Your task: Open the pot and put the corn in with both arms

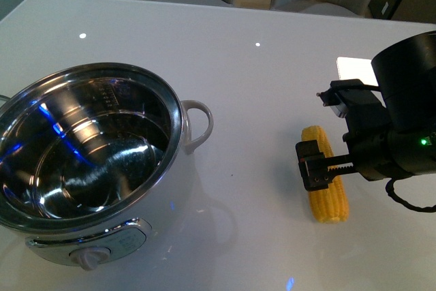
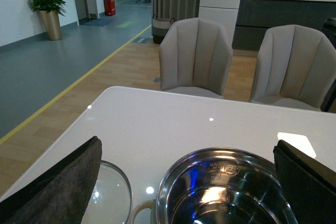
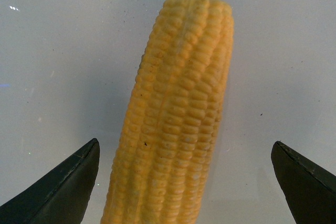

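The pot (image 1: 178, 110) stands uncovered at the front left of the table, steel inside bare, loop handle (image 1: 199, 124) facing right and dial knob (image 1: 88, 258) at the front. Its glass lid (image 2: 113, 192) lies flat on the table beside it. My left gripper (image 2: 184, 192) hangs open above the pot's rim (image 2: 226, 153) and is out of the front view. The corn (image 1: 325, 182) lies on the table at the right. My right gripper (image 1: 323, 134) is open just above it, one finger to each side of the cob (image 3: 178, 119), neither touching it.
A white rectangular card (image 1: 354, 67) lies on the table behind the right arm. Two grey chairs (image 2: 195, 56) stand past the table's far edge. Bare white tabletop (image 1: 259, 141) separates pot and corn.
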You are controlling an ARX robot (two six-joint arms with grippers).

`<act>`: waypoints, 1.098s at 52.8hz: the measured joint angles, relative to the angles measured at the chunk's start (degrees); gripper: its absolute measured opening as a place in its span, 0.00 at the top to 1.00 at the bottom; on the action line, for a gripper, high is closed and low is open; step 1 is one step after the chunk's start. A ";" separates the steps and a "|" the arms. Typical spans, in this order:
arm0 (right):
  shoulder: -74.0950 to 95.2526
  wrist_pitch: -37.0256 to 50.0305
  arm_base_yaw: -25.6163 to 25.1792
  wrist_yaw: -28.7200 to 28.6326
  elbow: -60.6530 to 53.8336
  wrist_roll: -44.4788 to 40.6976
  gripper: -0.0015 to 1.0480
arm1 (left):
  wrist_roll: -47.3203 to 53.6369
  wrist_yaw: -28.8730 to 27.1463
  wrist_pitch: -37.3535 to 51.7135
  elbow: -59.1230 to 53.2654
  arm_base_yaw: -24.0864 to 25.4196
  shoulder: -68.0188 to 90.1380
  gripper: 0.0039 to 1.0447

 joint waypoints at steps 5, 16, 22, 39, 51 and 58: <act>0.94 -0.09 0.37 0.26 0.39 -0.07 0.08 | 0.00 0.00 0.00 0.00 0.00 0.00 0.06; 1.77 -0.70 0.55 0.50 1.29 0.02 0.15 | 0.00 0.00 0.00 0.00 0.00 0.00 0.06; 1.77 -0.90 0.57 0.61 1.40 0.04 0.29 | 0.00 0.00 0.00 0.00 0.00 0.00 0.06; 1.77 -2.03 0.57 0.55 1.68 0.33 0.73 | 0.00 0.00 0.00 0.00 0.00 0.00 0.06; -1.99 -2.40 -0.79 -1.51 0.00 2.56 0.83 | 0.00 0.00 0.00 0.00 0.00 0.00 0.06; -9.27 -3.67 -1.70 -3.96 -0.02 5.44 0.86 | 0.00 0.00 0.00 0.00 0.00 0.00 0.06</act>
